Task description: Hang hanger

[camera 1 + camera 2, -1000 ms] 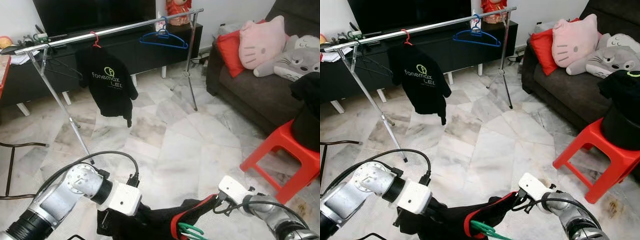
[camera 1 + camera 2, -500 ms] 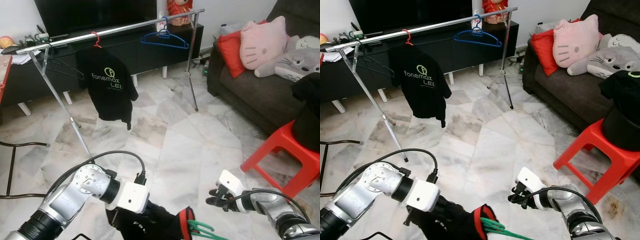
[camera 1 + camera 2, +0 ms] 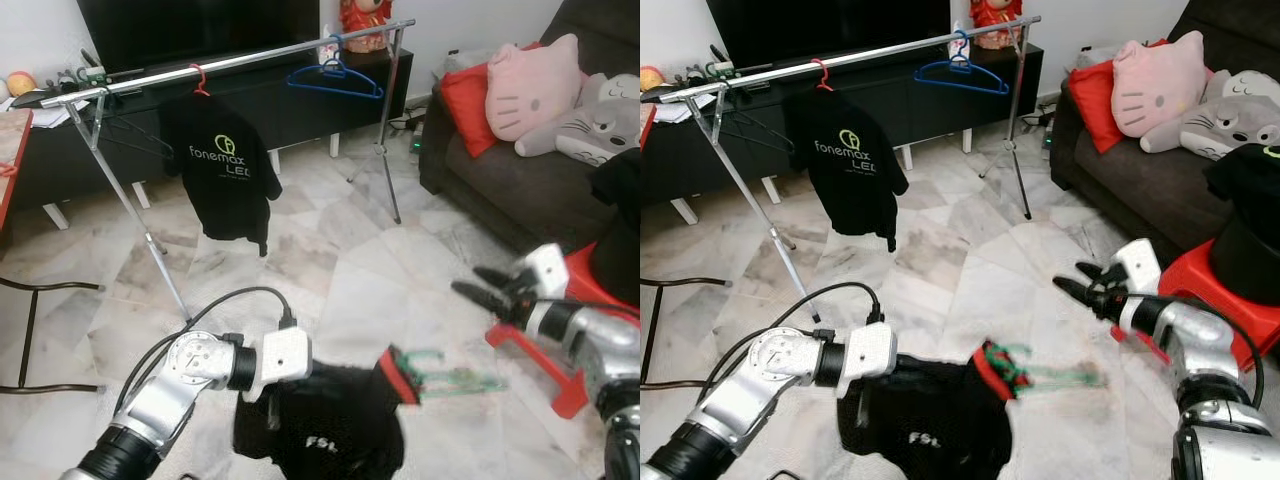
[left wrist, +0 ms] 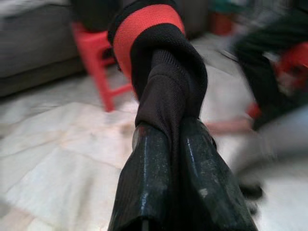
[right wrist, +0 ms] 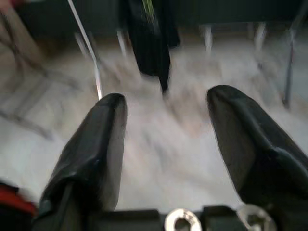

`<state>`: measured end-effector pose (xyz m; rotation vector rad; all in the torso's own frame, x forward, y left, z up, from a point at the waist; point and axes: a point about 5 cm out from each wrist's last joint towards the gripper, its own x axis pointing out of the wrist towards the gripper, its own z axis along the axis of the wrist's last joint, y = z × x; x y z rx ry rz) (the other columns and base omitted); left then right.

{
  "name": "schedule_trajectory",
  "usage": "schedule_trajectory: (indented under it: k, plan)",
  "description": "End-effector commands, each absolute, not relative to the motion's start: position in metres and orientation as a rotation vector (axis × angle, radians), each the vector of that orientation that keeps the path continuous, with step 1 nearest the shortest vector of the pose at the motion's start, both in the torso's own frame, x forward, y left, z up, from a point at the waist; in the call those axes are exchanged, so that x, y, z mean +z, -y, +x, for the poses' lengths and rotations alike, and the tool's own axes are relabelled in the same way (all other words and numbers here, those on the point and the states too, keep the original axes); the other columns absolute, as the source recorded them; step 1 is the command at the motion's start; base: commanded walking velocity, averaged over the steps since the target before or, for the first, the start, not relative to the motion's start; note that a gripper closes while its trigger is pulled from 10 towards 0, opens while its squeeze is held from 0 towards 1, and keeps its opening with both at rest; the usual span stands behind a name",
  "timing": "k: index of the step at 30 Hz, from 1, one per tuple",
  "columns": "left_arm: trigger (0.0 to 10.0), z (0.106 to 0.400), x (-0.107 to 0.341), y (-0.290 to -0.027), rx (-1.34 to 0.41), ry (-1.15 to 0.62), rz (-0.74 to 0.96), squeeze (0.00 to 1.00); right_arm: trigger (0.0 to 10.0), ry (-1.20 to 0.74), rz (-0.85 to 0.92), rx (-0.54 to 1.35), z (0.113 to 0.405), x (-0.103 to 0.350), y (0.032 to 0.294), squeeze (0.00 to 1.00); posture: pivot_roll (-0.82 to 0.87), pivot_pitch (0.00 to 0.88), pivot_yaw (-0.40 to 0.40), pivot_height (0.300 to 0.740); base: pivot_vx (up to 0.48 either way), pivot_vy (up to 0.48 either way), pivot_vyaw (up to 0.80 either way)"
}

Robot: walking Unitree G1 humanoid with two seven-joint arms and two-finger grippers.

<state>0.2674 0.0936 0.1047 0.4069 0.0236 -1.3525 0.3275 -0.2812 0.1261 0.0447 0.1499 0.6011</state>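
Lower centre of the left eye view, held garment: my left gripper (image 3: 330,385) is clamped on a black T-shirt with a red collar (image 3: 330,425), which hangs in a bunch off the marble floor (image 3: 330,250).
Hanger: a green plastic hanger (image 3: 445,375), blurred, sticks out of the collar toward the right of the frame.
Right gripper: my right gripper (image 3: 480,290) sits at right of centre, fingers spread wide and holding nothing, well apart from the hanger.
Rail: a silver metal clothes rail (image 3: 240,60) crosses the upper part of the frame, carrying a black printed T-shirt on a red hanger (image 3: 225,165) and a bare blue hanger (image 3: 335,80).
Surroundings: a red plastic stool (image 3: 590,300) stands at the right edge, a dark sofa (image 3: 500,170) with pink and grey soft toys behind it.

Left wrist view, grip: both black fingers (image 4: 149,178) are pressed together on a twisted fold of the black fabric, the red collar band (image 4: 144,29) at the top centre.

Right wrist view, grip: two black fingers (image 5: 96,144) stand far apart; the blurred floor and the hanging black shirt (image 5: 149,38) lie beyond them.
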Motion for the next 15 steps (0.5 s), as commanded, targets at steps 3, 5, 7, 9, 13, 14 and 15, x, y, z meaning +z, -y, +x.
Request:
schedule_trajectory:
  k: [3, 5, 7, 9, 13, 14, 15]
  plan:
    - [10.0, 0.283, 0.106, -0.084, -1.094, 0.046, 0.272, 0.0, 10.0, 0.096, 0.138, 0.722, 0.339, 0.165, 0.253, 1.0, -0.11, 0.0, 0.011, 0.74, 0.0, 0.0, 0.0]
    - [10.0, 0.285, 0.106, -0.082, -1.068, 0.053, 0.252, 0.0, 10.0, 0.111, 0.149, 0.731, 0.339, 0.166, 0.249, 1.0, -0.11, 0.0, 0.011, 0.74, 0.0, 0.0, 0.0]
    - [10.0, 0.296, 0.107, -0.076, -0.873, 0.069, 0.127, 0.0, 10.0, 0.166, 0.187, 0.727, 0.338, 0.162, 0.226, 1.0, -0.1, 0.0, 0.011, 0.74, 0.0, 0.0, 0.0]
    - [10.0, 0.299, 0.108, -0.072, -0.793, 0.091, 0.07, 0.0, 10.0, 0.192, 0.237, 0.719, 0.336, 0.16, 0.215, 0.0, -0.1, 0.0, 0.01, 0.74, 0.0, 0.0, 0.0]
    - [10.0, 0.303, 0.115, -0.062, -0.59, 0.14, -0.168, 0.0, 10.0, 0.236, 0.397, 0.763, 0.319, 0.151, 0.178, 0.0, -0.1, 0.0, 0.014, 0.74, 0.0, 0.0, 0.0]
    - [10.0, 0.305, 0.118, -0.061, -0.534, 0.162, -0.213, 0.0, 10.0, 0.238, 0.43, 0.778, 0.315, 0.149, 0.171, 0.0, -0.1, 0.0, 0.014, 0.74, 0.0, 0.0, 0.0]
    - [10.0, 0.306, 0.121, -0.061, -0.485, 0.182, -0.259, 0.0, 10.0, 0.238, 0.456, 0.787, 0.312, 0.147, 0.165, 0.0, -0.1, 0.0, 0.016, 0.74, 0.0, 0.0, 0.0]
